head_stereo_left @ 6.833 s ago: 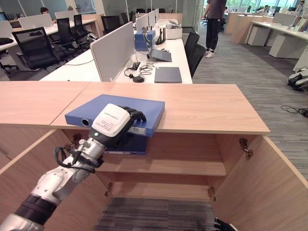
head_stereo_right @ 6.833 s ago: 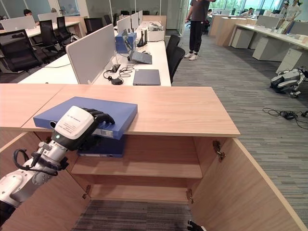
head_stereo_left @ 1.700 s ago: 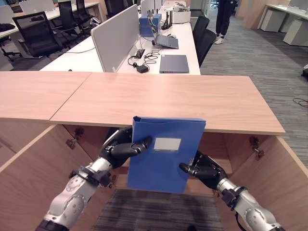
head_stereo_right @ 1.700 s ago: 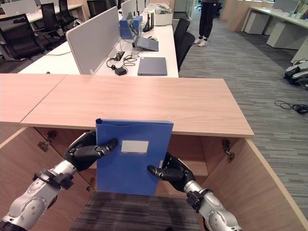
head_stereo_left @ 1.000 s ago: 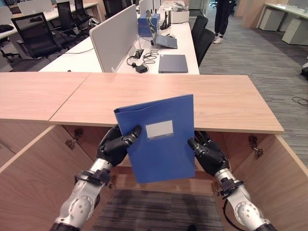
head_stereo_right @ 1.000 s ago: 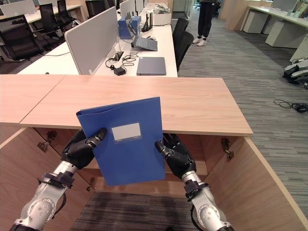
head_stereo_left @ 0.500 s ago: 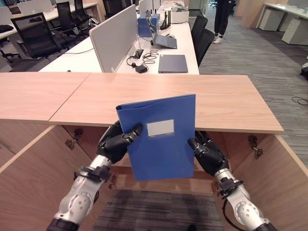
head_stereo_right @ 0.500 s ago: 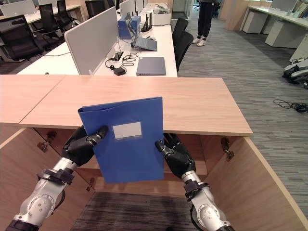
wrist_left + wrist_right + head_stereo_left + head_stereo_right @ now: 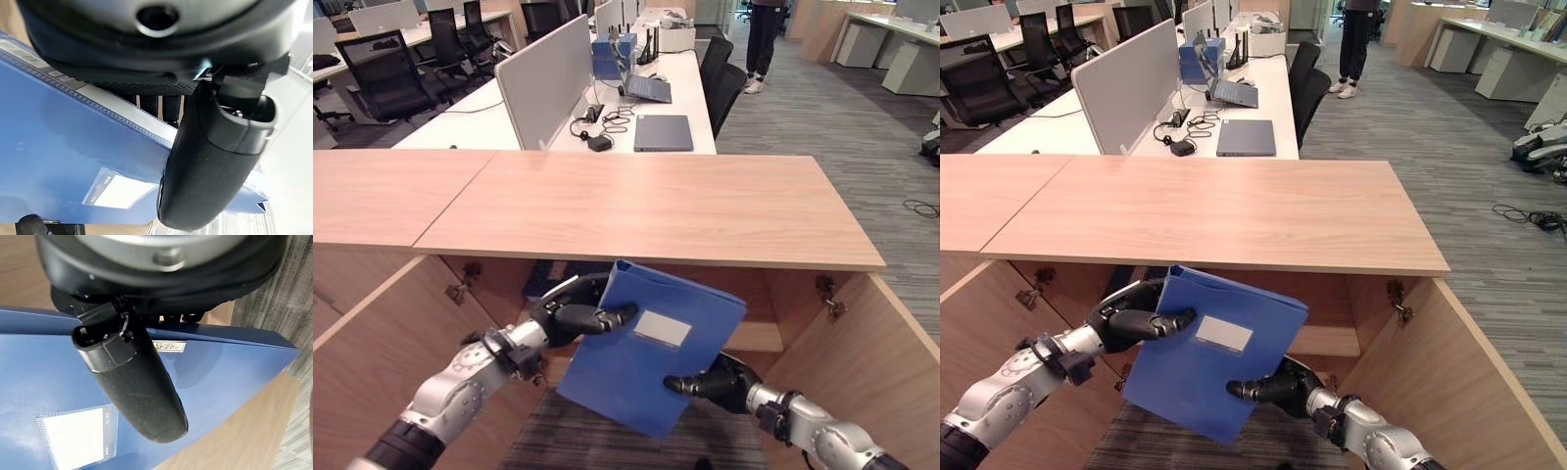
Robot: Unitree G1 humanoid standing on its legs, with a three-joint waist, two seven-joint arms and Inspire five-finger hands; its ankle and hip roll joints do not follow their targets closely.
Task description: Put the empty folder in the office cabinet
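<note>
The blue folder [image 9: 651, 359] sits low in the middle of the left eye view, tilted, its upper edge just below the front edge of the cabinet [image 9: 646, 206] top and in front of the open compartment. A pale label [image 9: 663, 329] shows on its face. The left hand [image 9: 570, 315] holds its upper left edge: the thumb lies across the blue face and the fingers [image 9: 159, 106] curl behind it, pinching the folder, as the left wrist view shows. The right hand [image 9: 720, 381] is still open around the lower right edge, thumb [image 9: 132, 384] over the face and fingers behind. The folder's lower corner hangs over the grey carpet [image 9: 533, 450] between the two open doors; the left door [image 9: 362, 352] fills the lower left of the frame and the right door [image 9: 871, 362] the lower right. Inside the cabinet, at the left of the shelf [image 9: 754, 338], something dark blue shows behind the left hand, perhaps another folder, though it is mostly hidden. In the upper part of the frame stands a white table [image 9: 651, 132] with a laptop [image 9: 663, 132] and a grey screen [image 9: 543, 83], and a person [image 9: 766, 39] stands at the top
</note>
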